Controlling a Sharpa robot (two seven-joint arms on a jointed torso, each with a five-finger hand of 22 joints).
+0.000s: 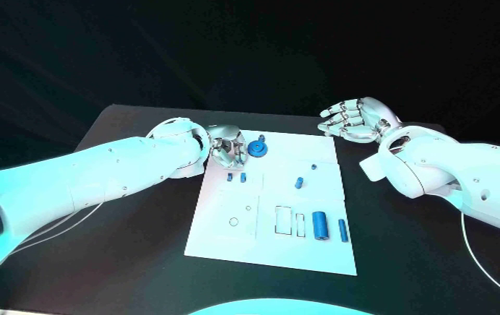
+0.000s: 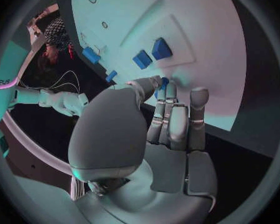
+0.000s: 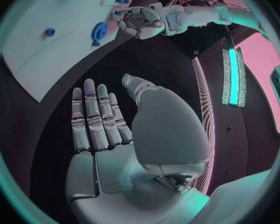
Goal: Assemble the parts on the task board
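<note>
Left robot hand (image 1: 228, 150) sits at the upper left corner of the white task board (image 1: 273, 246), fingers curled down onto the plate. A speck of blue shows at its fingertips (image 2: 165, 89) in the left wrist view, but I cannot tell whether it actually grips anything. Just to its right in the head view, almost touching, stands the round blue gear-like part (image 1: 257, 148), nearest to this hand, but the coming move looks like the hand opening in place. Two small blue blocks (image 1: 236, 178) lie just below the hand. Right robot hand (image 1: 356, 119) hovers over the black desk (image 1: 125, 272) off the board's upper right corner, fingers spread, holding nothing. Lower right on the board, a blue cylinder (image 1: 319, 223) lies pointing up-frame.
</note>
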